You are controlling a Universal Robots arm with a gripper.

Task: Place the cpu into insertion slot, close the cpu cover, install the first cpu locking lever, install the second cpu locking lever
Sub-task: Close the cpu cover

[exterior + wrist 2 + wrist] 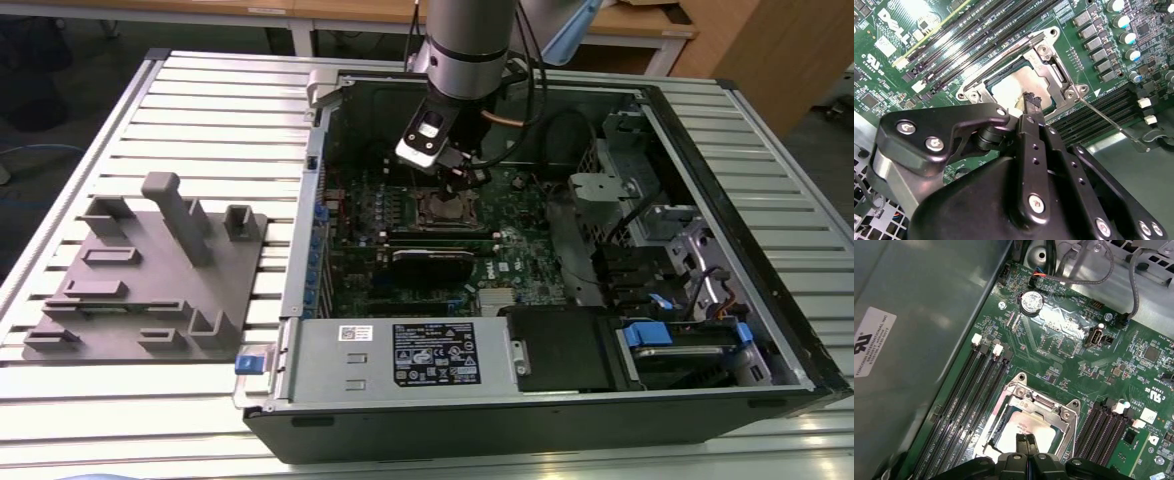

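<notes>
While cpu (1029, 426) lies in insertion slot (998, 434), framed by cpu cover (1046, 407), claw (1027, 439) clenched empty just above

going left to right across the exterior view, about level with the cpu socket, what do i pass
grey fixture → case's left wall → insertion slot → silver bracket → case's right rim

The cpu (1016, 87), silver-grey face up, sits flat in the insertion slot (447, 210). The cpu cover (1054, 67), a silver windowed frame, lies down over it. One thin locking lever (1109, 122) juts away from the socket.
</notes>
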